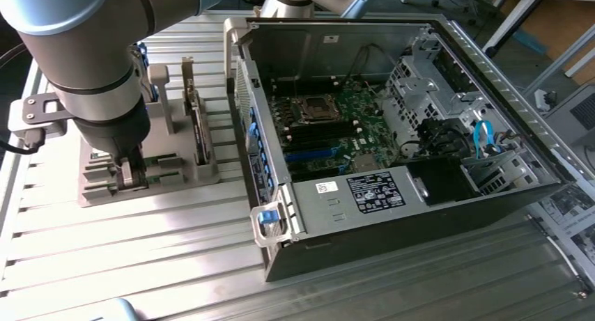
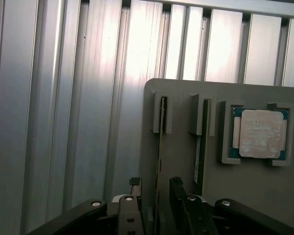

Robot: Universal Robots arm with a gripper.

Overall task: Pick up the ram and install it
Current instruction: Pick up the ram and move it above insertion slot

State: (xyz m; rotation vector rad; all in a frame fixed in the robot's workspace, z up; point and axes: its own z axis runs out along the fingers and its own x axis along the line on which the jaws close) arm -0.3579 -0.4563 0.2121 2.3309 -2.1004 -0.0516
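The big UR arm [image 1: 88, 63] looms closest, reaching down beside the open PC case [image 1: 372, 246] onto the grey parts holder [image 2: 245, 188]. The gripper [image 2: 156, 191] is part open, its fingers straddling the ram [image 2: 160, 132]. The ram stands on edge in its slot and isn't gripped yet. My worry is that another thin board [image 2: 198, 152] sits in the very next slot, just beside one finger (tight spot). A skewed squeeze could knock it, or cock the ram sideways in its slot. The CPU chip [image 2: 259, 133] lies clear in its own recess.
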